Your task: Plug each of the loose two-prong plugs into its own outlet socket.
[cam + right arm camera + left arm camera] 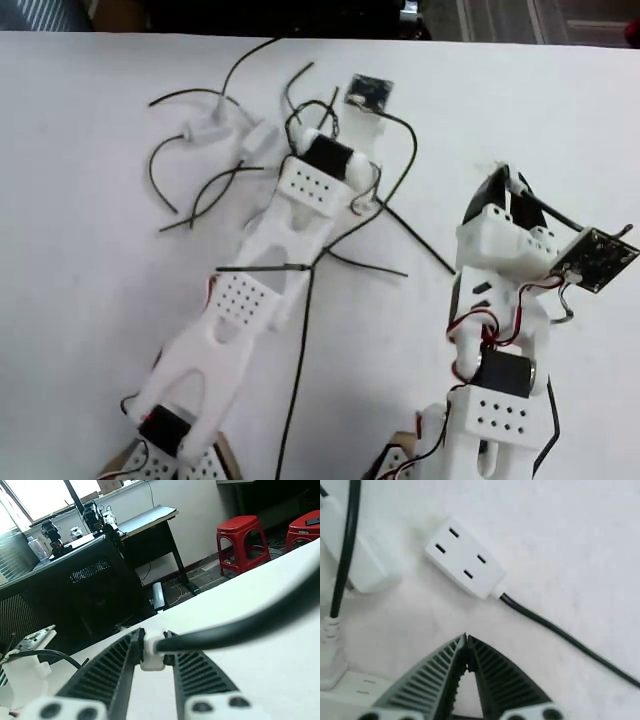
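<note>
A white outlet block [465,560] with two pairs of slots lies on the white table, and a black cable [560,632] runs off one end. My left gripper [466,641] is shut and empty, its tips a short way from that block. Beside it lie another white plug body [367,567] and a white plug [330,652] standing in a strip [355,687]. My right gripper [152,635] is shut on a white two-prong plug [151,652], whose black cable [240,625] trails away. In the high view the right gripper [500,188] is raised above the table's right side.
Loose black cables [200,190] curl over the table's back left around small white sockets [215,130]. The left arm [250,290] stretches diagonally across the middle. Another cable [415,240] lies between the arms. Red stools [245,542] and a black desk [100,580] stand beyond the table.
</note>
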Controlling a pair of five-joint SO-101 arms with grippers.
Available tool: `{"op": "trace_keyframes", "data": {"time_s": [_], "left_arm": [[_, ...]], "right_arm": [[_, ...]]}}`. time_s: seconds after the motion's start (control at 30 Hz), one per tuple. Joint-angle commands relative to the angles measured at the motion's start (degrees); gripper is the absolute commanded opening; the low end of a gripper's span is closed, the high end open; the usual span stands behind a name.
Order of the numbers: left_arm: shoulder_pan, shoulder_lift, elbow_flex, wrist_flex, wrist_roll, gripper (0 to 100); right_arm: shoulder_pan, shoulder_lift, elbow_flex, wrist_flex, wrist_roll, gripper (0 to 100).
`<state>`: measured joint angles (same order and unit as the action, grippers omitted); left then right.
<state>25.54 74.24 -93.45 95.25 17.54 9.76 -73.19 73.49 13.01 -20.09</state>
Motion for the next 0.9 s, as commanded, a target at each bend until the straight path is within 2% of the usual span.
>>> {"op": "trace_keyframes", "data": {"time_s": [0.0, 0.13, 0.23, 0.4, 0.67, 0.87], "left_arm": [[-1.2, 0.3, -0.9, -5.0, 5.5, 8], [-1.9, 4.0, -1.1, -7.8, 6.6, 18], [-1.7, 5.3, -1.3, -8.0, 6.5, 22], [-0.7, 5.1, -1.9, -8.4, 6.0, 22], [2.8, 5.9, -0.2, -12.5, -3.0, 22], [2.4, 5.9, -0.1, -12.4, -9.0, 19]], "right_arm": [[-0.1, -0.8, -1.1, -0.9, 0.2, 1.7], [-0.1, -0.8, -1.1, -0.9, 0.2, 1.7], [-0.1, -0.8, -1.1, -0.9, 0.2, 1.7], [-0.1, -0.8, -1.1, -0.9, 0.2, 1.7], [-0.1, -0.8, -1.1, -0.9, 0.2, 1.7], [-0.1, -0.8, -1.1, -0.9, 0.2, 1.7]]}}
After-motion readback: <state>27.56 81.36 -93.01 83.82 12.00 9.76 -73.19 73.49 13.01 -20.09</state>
